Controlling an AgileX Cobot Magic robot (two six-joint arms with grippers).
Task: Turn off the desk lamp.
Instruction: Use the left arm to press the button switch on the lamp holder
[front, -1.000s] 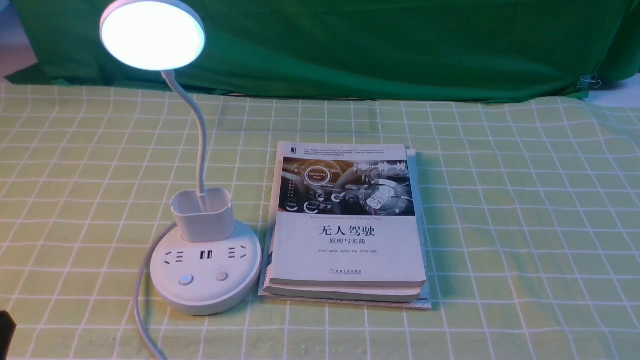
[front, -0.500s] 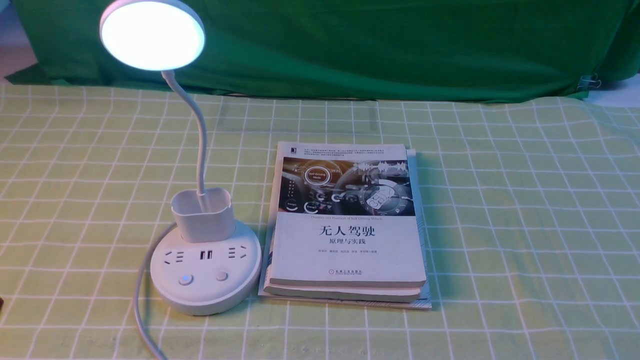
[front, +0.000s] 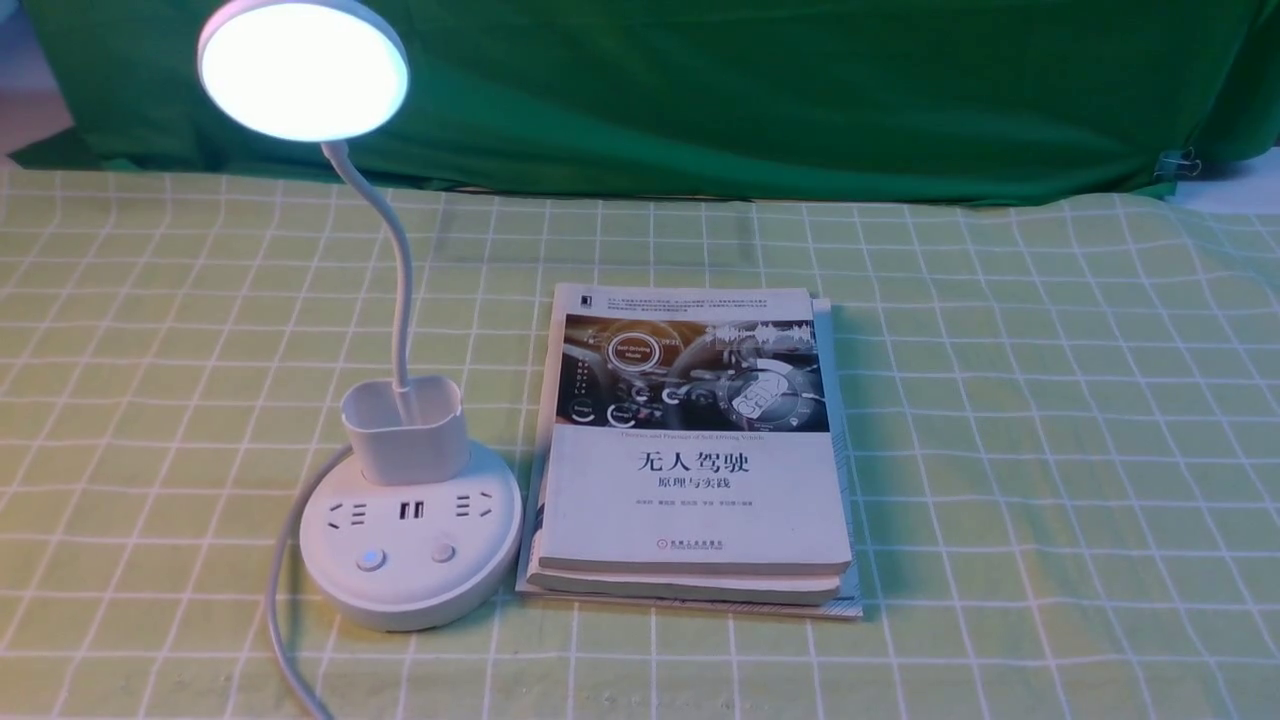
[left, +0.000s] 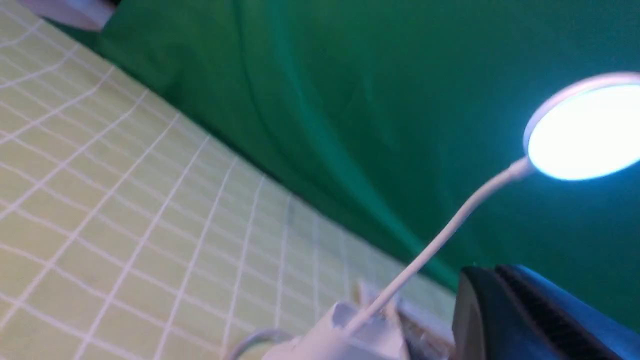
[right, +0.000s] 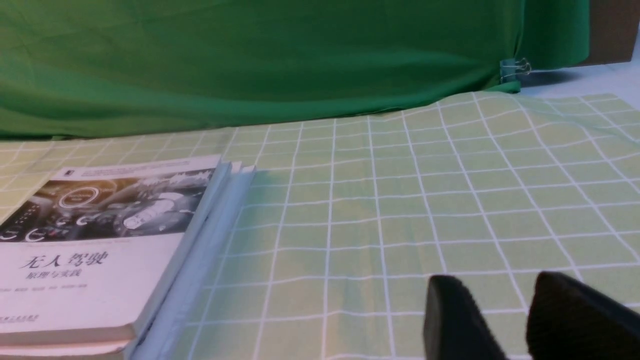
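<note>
A white desk lamp (front: 410, 535) stands before a deep-green curtain (front: 720, 100) on a surface (front: 1000, 450) clothed in pale green with a white grid pattern.

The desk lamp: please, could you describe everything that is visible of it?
The desk lamp is white, seemingly plastic, and lit. Its flat round head glows, tilted toward the robot, on a thin curved neck rising from an open oval cup holder. The round base carries sockets, two dark USB-like slots and two round buttons; the left one shows a bluish glow. It stands upright on the checked cloth, left of the books, with a grey cable beside it. No end effector touches it.
</note>
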